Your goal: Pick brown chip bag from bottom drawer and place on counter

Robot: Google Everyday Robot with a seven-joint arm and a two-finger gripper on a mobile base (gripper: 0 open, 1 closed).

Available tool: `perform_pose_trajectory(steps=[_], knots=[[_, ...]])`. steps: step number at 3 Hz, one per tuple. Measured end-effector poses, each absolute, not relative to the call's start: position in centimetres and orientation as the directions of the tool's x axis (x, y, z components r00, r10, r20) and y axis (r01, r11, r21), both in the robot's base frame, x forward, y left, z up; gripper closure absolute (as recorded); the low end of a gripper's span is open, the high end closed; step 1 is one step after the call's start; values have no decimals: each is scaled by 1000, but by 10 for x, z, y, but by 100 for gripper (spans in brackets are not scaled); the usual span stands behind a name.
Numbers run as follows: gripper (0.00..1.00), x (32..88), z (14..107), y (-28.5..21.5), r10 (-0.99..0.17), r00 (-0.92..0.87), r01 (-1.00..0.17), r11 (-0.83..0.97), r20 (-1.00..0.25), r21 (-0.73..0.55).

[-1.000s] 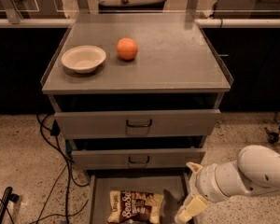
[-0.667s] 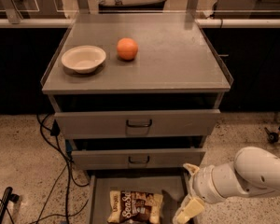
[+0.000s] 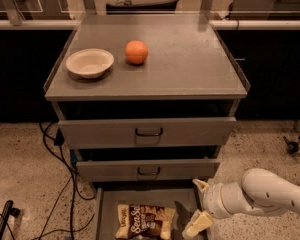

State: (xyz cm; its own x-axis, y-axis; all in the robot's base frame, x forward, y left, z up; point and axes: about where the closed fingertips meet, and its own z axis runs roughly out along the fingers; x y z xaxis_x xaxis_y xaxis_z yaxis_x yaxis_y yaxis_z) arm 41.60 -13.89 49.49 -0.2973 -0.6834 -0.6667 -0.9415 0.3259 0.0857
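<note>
Open at the foot of the grey cabinet [image 3: 150, 134], the bottom drawer [image 3: 140, 196] holds the brown chip bag [image 3: 145, 221], which lies flat on the drawer's plain floor with its white "Sea Salt" lettering facing up. The bag sits toward the front of the drawer, below the centre of the cabinet, and its cream left end is near the drawer's left wall. The robot's white arm [image 3: 270, 194] reaches in from the cabinet's lower right. Its pincer [image 3: 198, 205] hangs low at the right-hand side of the bottom drawer, just beside the bag's right end but not touching it. The two cream fingers [image 3: 196, 225] are spread wide with nothing between them. Above the bottom drawer, the cabinet's top drawer [image 3: 190, 131] and middle drawer [image 3: 185, 169] each stand slightly pulled out and show a dark handle. On the cabinet's tabletop [image 3: 190, 64], a pale bowl [image 3: 89, 62] rests upright near the left rim, and an orange [image 3: 136, 52] sits just beside it toward the middle. Dark cables [image 3: 60, 184] trail down over the speckled floor [image 3: 20, 164] at the cabinet's left side.
</note>
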Motion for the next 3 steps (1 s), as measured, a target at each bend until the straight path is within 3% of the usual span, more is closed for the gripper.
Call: perform_pose_trajectory(steps=[2, 3], knots=[[0, 447, 378, -146, -669, -310, -934, 347, -675, 85], [0, 445, 376, -146, -674, -314, -932, 355, -669, 79]])
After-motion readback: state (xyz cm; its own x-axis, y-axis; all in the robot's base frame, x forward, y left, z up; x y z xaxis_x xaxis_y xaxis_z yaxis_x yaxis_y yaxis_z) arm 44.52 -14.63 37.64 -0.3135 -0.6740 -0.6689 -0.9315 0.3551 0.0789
